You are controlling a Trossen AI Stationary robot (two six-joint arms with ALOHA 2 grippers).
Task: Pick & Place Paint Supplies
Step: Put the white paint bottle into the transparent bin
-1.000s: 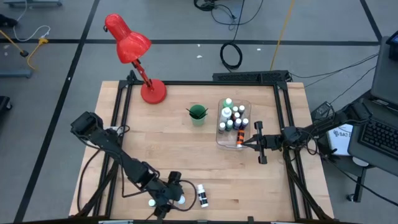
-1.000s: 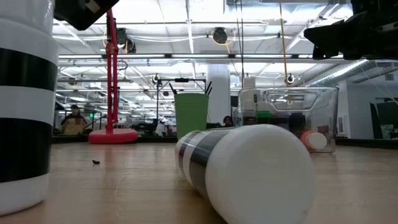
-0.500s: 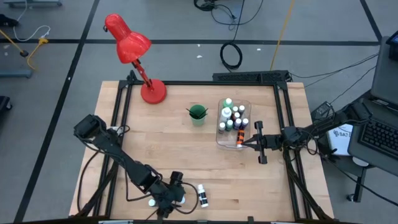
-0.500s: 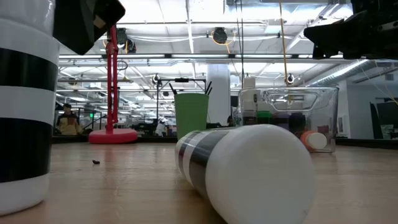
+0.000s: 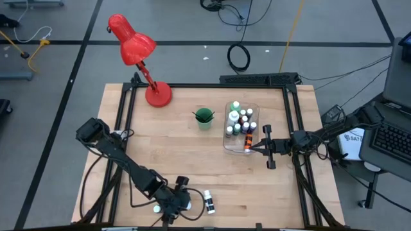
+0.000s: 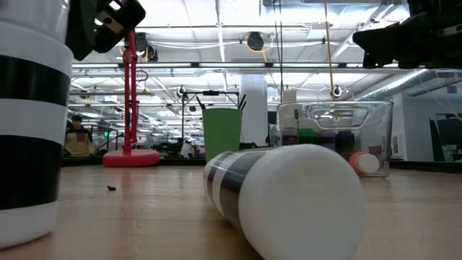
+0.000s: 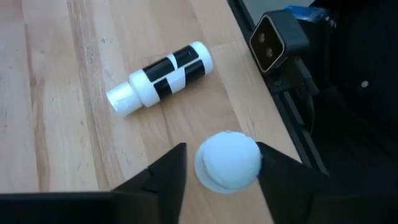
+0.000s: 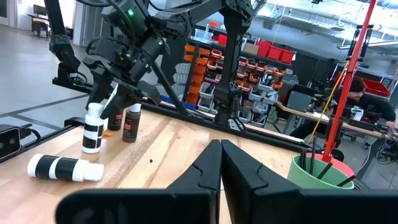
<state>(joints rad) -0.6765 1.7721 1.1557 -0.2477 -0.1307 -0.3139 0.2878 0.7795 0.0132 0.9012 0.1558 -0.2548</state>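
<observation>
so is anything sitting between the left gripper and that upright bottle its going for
Nothing visible does. In the left wrist view the left gripper already has its fingers on either side of the upright bottle's white cap, with no object between them. The fallen banded bottle lies apart on the wood, off to one side.

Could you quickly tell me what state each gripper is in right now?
Left gripper: fingers either side of the upright bottle, a gap showing; not gripping.
Right gripper: shut, holding nothing.
</observation>
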